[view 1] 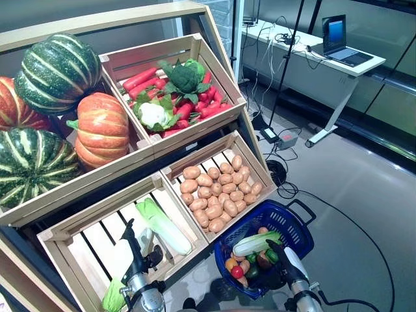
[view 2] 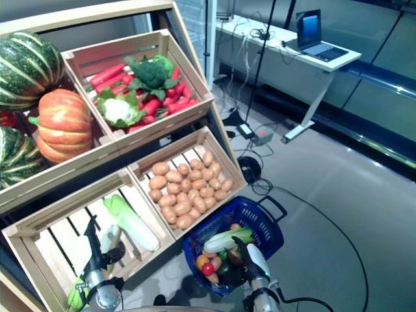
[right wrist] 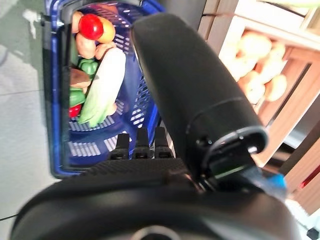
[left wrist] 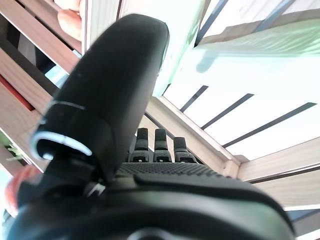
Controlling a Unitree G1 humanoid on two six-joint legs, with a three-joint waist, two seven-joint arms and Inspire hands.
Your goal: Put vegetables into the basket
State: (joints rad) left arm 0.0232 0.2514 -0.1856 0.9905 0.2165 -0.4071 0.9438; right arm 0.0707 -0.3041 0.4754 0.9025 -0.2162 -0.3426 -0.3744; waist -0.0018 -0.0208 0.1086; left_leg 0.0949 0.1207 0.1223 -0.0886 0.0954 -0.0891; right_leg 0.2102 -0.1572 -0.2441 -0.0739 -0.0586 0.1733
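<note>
The blue basket [view 1: 273, 218] stands on the floor in front of the wooden stand. In it lie a long pale green and white vegetable [view 1: 255, 243], a red tomato [right wrist: 91, 26], and orange, green and brown pieces. My right hand [view 1: 283, 259] hovers over the basket's near rim with straight fingers, open and empty; it also shows in the right wrist view [right wrist: 190, 100]. My left hand [view 1: 135, 255] is open, fingers pointing up, at the front of the lower left crate [view 1: 62, 244]. A long pale green cabbage [view 1: 162, 224] lies in that crate just right of it.
A green leafy vegetable [view 1: 114, 296] lies low beside my left wrist. The stand holds further crates above and to the right. A white desk [view 1: 305, 62] with a laptop stands at the back right, with cables and a power box [view 1: 286, 138] on the floor.
</note>
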